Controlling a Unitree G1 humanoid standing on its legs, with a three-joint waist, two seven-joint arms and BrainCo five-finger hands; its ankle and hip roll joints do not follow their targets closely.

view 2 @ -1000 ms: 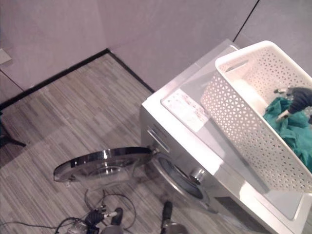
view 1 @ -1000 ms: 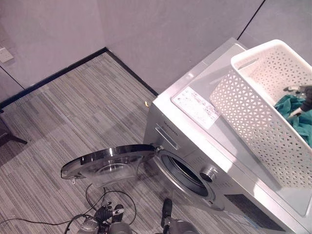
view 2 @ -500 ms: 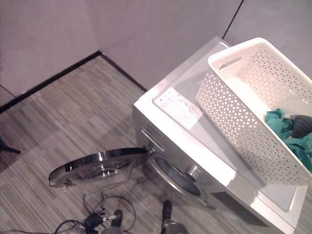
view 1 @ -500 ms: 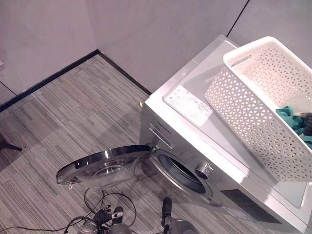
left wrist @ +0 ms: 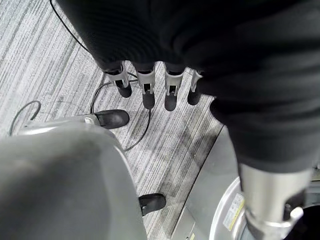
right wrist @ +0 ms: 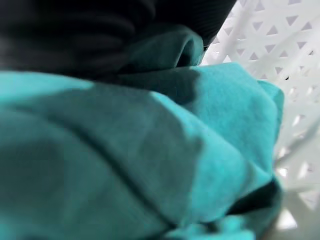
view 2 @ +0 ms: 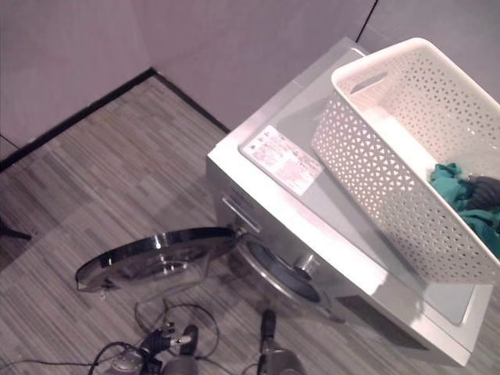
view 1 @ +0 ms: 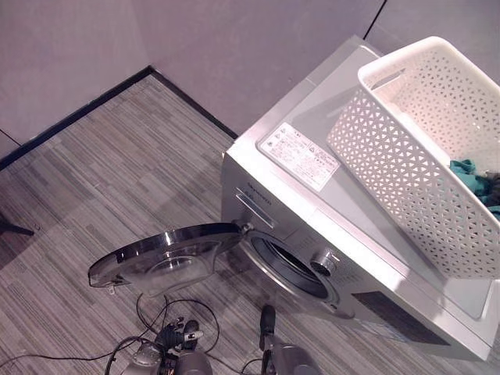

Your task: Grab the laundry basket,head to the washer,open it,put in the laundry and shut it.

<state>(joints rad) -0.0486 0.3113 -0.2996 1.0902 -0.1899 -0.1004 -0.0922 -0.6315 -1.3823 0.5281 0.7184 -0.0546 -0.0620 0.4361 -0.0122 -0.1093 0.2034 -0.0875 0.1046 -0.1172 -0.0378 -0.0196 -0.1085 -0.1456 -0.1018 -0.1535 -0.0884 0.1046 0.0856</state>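
Observation:
A white lattice laundry basket (view 1: 391,156) stands on top of the silver washer (view 1: 312,211). A teal cloth (view 2: 449,181) lies bunched at its near end. My right hand (view 2: 486,188) is down in the basket against this cloth (right wrist: 200,150). Its dark cover (right wrist: 100,30) shows, but the fingers are buried in the folds. The washer's round door (view 1: 168,254) is swung wide to the left, baring the drum opening (view 1: 293,269). My left hand (left wrist: 148,92) hangs low beside the washer front, fingers straight and holding nothing.
A grey wall with a black baseboard (view 1: 78,116) runs behind the washer. The striped carpet floor (view 1: 101,187) spreads out to the left. The open door juts out low over the floor in front of the washer.
The view has shifted a little. My right hand, whose fingers showed above the teal cloth a second ago, has sunk into it, so its fingers are hidden. Basket and door are unmoved.

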